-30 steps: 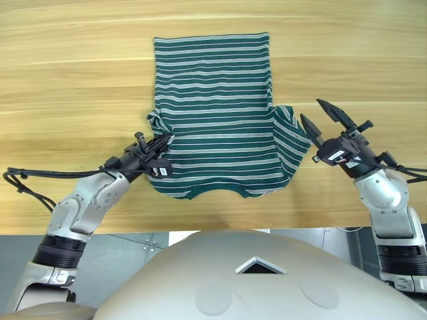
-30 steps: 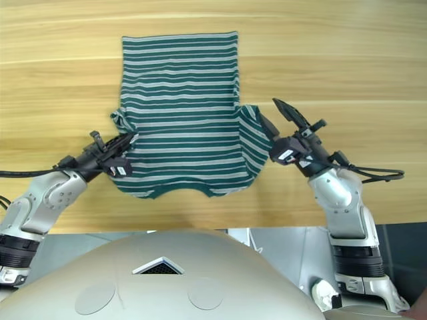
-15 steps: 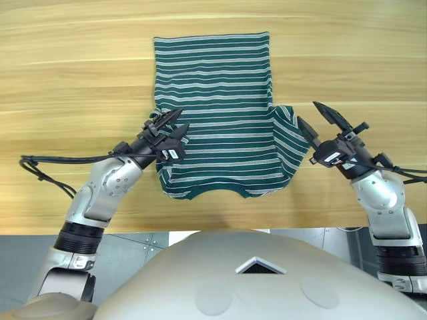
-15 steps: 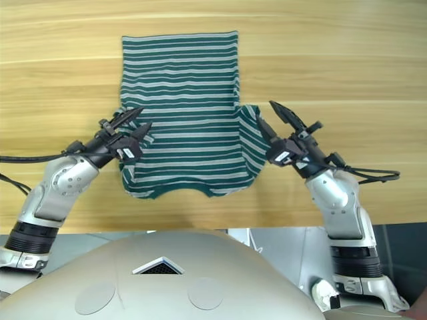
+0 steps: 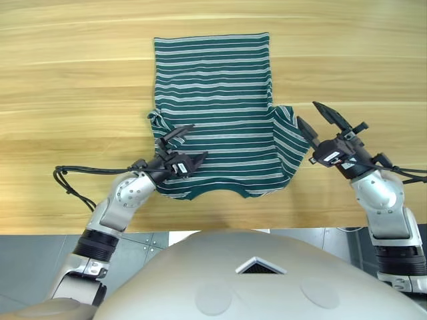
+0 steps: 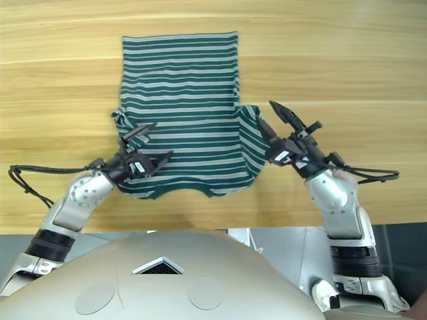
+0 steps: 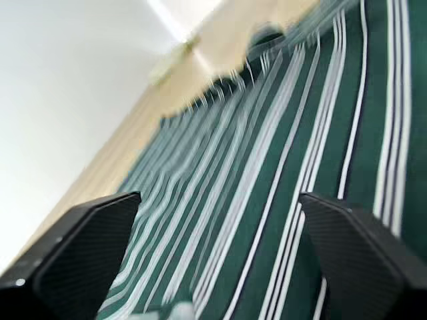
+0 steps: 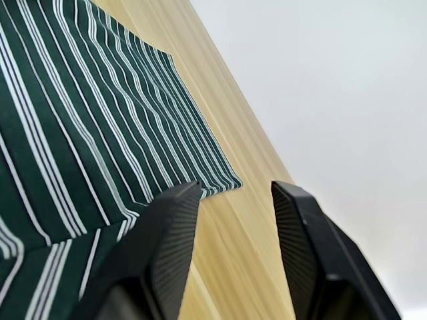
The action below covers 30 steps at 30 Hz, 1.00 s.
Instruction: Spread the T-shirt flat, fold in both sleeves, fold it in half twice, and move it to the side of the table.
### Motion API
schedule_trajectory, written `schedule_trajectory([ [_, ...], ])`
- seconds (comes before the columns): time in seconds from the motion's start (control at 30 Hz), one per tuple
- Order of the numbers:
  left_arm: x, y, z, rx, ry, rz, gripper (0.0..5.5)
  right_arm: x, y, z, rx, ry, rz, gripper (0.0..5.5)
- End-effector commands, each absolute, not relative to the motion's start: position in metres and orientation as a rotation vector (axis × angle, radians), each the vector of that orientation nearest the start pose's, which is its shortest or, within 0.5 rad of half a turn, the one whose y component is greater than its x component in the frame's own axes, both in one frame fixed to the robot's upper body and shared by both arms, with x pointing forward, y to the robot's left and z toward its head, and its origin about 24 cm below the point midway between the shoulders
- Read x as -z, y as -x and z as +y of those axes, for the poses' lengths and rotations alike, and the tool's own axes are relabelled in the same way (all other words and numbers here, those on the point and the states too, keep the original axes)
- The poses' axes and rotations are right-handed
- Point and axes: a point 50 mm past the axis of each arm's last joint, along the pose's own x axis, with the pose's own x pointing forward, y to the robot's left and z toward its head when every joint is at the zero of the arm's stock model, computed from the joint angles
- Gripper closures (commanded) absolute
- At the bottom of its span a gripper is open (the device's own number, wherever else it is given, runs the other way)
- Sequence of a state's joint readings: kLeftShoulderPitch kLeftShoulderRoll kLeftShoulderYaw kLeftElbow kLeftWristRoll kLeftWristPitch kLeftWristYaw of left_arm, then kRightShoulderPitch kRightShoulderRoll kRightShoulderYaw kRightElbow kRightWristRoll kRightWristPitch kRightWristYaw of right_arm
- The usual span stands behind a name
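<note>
Left gripper (image 5: pixel 199 140): fingers spread wide, gripping nothing; over the near left part of the shirt
T-shirt (image 5: pixel 217 87): striped green; flat at mid-table (image 5: pixel 67 67), collar end nearest the robot; left sleeve (image 5: pixel 155 120) bunched
Right gripper (image 5: pixel 307 111): fingers parted, empty; just beside the right sleeve (image 5: pixel 288 133)

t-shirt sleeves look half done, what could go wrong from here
The left pincer hangs open over the T-shirt, past its bunched left sleeve; closing there could pinch the body instead and drag it askew.
The right sleeve still sticks out beside the open right pincer; a shallow grab might leave it crumpled.
</note>
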State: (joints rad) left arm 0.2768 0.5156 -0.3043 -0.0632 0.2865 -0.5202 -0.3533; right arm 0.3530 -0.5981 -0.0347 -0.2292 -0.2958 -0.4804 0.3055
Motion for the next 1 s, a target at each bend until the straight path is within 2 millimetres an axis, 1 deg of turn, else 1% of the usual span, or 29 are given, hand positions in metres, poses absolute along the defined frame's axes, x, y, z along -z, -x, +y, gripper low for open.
schedule_trajectory([
  [0.03, -0.085, -0.168, 0.158, 0.634, -0.442, -0.430, 0.69, -0.076, -0.177, -0.216, -0.535, 0.921, -0.196, 3.51],
  [0.13, -0.122, -0.167, 0.182, 0.482, -0.387, -0.543, 0.69, -0.075, -0.177, -0.217, -0.536, 0.922, -0.193, 3.51],
  [0.2, -0.142, -0.168, 0.200, 0.361, -0.389, -0.596, 0.69, -0.074, -0.178, -0.215, -0.541, 0.920, -0.193, 3.51],
  [0.23, -0.147, -0.170, 0.209, 0.293, -0.416, -0.597, 0.69, -0.073, -0.178, -0.214, -0.544, 0.919, -0.192, 3.51],
  [0.27, -0.145, -0.176, 0.223, 0.194, -0.505, -0.537, 0.69, -0.072, -0.178, -0.216, -0.538, 0.923, -0.187, 3.51],
  [0.3, -0.137, -0.180, 0.237, 0.107, -0.604, -0.451, 0.69, -0.071, -0.177, -0.219, -0.529, 0.929, -0.178, 3.51],
  [0.37, -0.110, -0.181, 0.262, 0.008, -0.805, -0.224, 0.69, -0.069, -0.177, -0.228, -0.497, 0.958, -0.148, 3.51],
  [0.4, -0.098, -0.179, 0.267, 0.010, -0.874, -0.137, 0.69, -0.069, -0.177, -0.232, -0.481, 0.968, -0.137, 3.51],
  [0.47, -0.078, -0.173, 0.267, 0.063, -0.986, -0.020, 0.69, -0.070, -0.176, -0.244, -0.441, 1.017, -0.111, 3.51],
  [0.57, -0.055, -0.171, 0.249, 0.237, -1.031, 0.062, 0.69, -0.074, -0.172, -0.259, -0.403, 1.066, -0.084, 3.51],
  [0.67, -0.036, -0.172, 0.237, 0.336, -1.066, 0.117, 0.69, -0.081, -0.171, -0.267, -0.373, 1.087, -0.089, 3.51],
  [0.73, -0.031, -0.175, 0.227, 0.376, -1.056, 0.111, 0.69, -0.081, -0.169, -0.269, -0.367, 1.089, -0.083, 3.51],
  [0.83, -0.029, -0.183, 0.216, 0.395, -1.031, 0.078, 0.69, -0.077, -0.166, -0.268, -0.370, 1.084, -0.068, 3.51],
  [1.0, -0.029, -0.192, 0.213, 0.384, -1.029, 0.053, 0.69, -0.073, -0.165, -0.267, -0.376, 1.077, -0.060, 3.51],
])
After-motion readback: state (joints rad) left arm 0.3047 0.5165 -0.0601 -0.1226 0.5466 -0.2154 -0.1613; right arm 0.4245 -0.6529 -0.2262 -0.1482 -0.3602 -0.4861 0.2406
